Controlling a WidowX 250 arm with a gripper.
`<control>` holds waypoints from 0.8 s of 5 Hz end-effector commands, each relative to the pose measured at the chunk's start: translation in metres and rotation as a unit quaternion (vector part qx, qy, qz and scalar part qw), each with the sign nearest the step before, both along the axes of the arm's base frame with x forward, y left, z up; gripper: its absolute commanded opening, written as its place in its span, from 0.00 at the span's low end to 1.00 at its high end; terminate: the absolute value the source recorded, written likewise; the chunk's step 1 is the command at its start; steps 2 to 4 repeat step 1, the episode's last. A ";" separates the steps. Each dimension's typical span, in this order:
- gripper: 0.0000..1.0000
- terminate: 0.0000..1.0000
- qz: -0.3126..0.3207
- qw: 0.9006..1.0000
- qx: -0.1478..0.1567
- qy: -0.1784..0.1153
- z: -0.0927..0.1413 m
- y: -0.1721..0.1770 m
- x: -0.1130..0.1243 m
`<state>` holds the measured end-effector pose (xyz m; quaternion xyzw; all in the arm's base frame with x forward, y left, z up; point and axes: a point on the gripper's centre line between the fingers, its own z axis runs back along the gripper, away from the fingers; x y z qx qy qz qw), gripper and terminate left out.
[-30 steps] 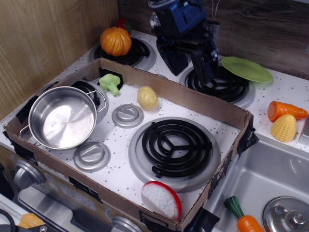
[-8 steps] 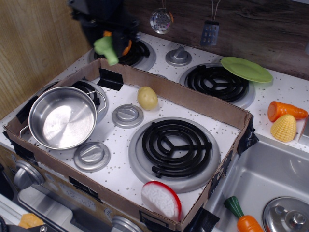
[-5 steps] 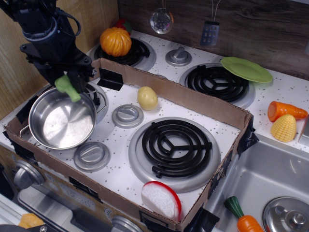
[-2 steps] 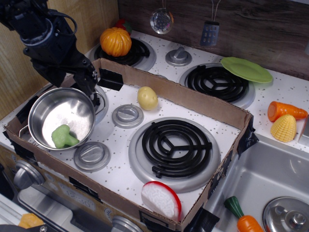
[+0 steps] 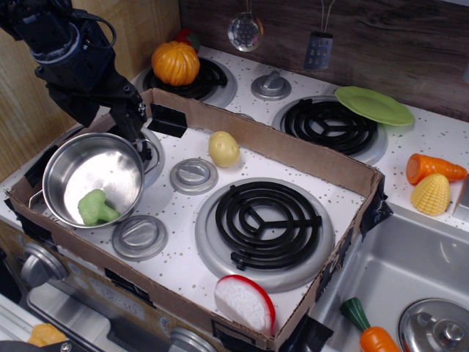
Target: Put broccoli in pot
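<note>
The pot [image 5: 93, 177], shiny steel with two loop handles, stands at the left end of a shallow cardboard tray [image 5: 293, 144] laid over a toy stove; the broccoli [image 5: 95, 207] lies on the pot's floor near its front wall, free of the claw. The claw [image 5: 121, 114] hangs above the pot's far rim, its dark fingers parted and holding nothing. Also within the tray are a yellow potato [image 5: 223, 148] near the back wall, two grey discs [image 5: 193, 175], a large black coil burner [image 5: 267, 223], and a red-rimmed white slice [image 5: 245, 303] leaning at the front edge. Behind the tray, on the white speckled tabletop [image 5: 440, 139], an orange pumpkin [image 5: 175, 63] sits on a rear burner, a grey knob [image 5: 270, 83] stands between the rear burners, and a green plate [image 5: 374, 105] rests tilted on the edge of the right rear burner. At far right lie a carrot piece [image 5: 432, 167] and a yellow corn piece [image 5: 431, 193], touching or nearly so. The sink [image 5: 366, 271] at lower right holds a second carrot [image 5: 370, 331] and a steel lid [image 5: 437, 325]. A wood panel [image 5: 132, 22] forms the left wall.
</note>
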<state>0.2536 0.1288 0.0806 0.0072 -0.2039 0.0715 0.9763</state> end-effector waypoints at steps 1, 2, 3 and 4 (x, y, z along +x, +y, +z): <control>1.00 1.00 -0.004 1.000 0.013 -0.017 0.011 -0.003 0.004; 1.00 1.00 -0.004 1.000 0.013 -0.017 0.011 -0.003 0.004; 1.00 1.00 -0.004 1.000 0.013 -0.017 0.011 -0.003 0.004; 1.00 1.00 -0.004 1.000 0.013 -0.017 0.011 -0.003 0.004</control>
